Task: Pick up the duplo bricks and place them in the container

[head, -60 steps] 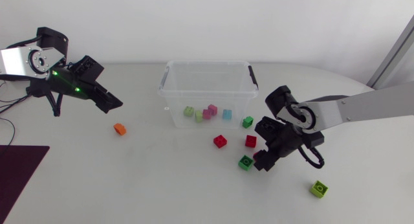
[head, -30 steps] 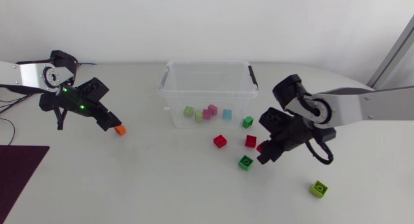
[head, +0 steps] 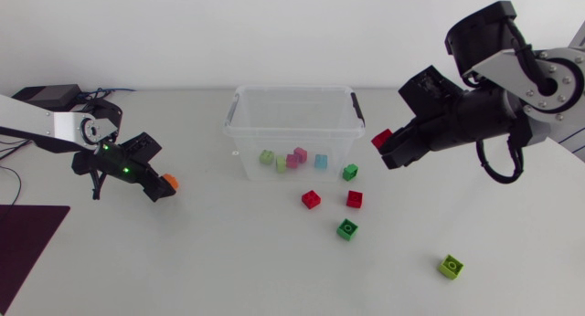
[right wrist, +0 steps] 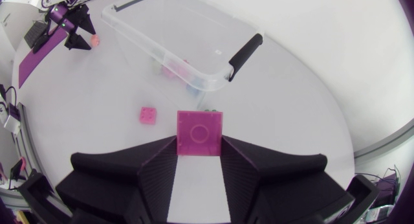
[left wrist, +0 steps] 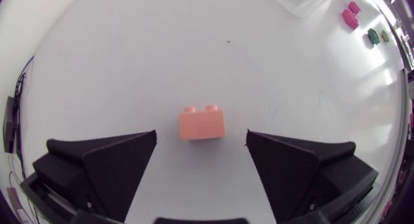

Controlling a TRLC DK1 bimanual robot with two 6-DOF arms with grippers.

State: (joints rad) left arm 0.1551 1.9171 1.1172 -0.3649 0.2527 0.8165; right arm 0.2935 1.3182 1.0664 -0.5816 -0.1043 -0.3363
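Far left: left claw (left wrist: pixel 201 134), down low at the table (head: pixel 228 261), spread wide. Grips nothing. Between its two fingers (left wrist: pixel 103 159), an orange brick (left wrist: pixel 202 123), flat on the table, bumps pointing sideways, with a gap on each side. Touches neither finger.

Next along, well ahead of the left claw: a see-through box (head: pixel 292 89), open on top. Inside, close together: two light green bricks (head: pixel 267 157), two pink bricks (head: pixel 297 156) and a light blue brick (head: pixel 321 161). At the box's front corner on the right claw's side, a small green brick (head: pixel 350 172). Hard to tell if in or out.

On the table, down below the right claw, between the two claws: a first red brick (head: pixel 311 199) and a second red brick (head: pixel 355 199), near each other but not touching. Near them, a dark green brick (head: pixel 346 229). Off alone, well apart from the rest, a lime brick (head: pixel 450 266).

Far right: right claw (head: pixel 388 150), up in the air. Hangs just beside the box's end with the black handle (head: pixel 356 106). Squeezes a held red brick (head: pixel 381 138) from two sides, one finger on each. Pokes out past the fingertips, square face with a ring on it in the right wrist view.
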